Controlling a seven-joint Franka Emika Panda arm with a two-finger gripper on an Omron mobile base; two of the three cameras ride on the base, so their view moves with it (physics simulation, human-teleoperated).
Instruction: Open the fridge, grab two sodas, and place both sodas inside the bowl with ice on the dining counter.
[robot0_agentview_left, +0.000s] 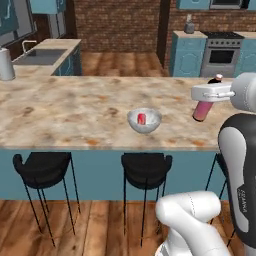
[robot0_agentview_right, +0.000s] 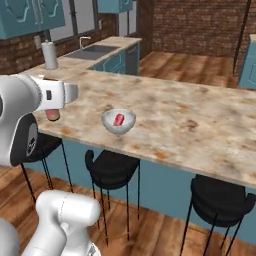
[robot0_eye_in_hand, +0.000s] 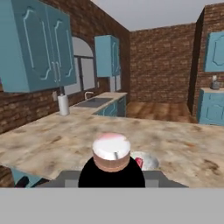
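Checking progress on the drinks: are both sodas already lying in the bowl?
No, just the red can lies in the bowl; the pink bottle is held by the gripper above the dining counter.

Evenly and softly lit throughout, with no clear light source and no harsh glare. Faint shadows only. Slightly soft, low-resolution rendering, without edge distortion.

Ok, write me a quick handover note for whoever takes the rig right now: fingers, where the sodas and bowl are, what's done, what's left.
Gripper: fingers shut on the pink bottle, held above the dining counter, to the right of the bowl in the left base view.
Red can: already in the bowl, mid-counter.
Done: first soda delivered, second soda fetched.
Left: carry the bottle over the bowl, lower it in, release.
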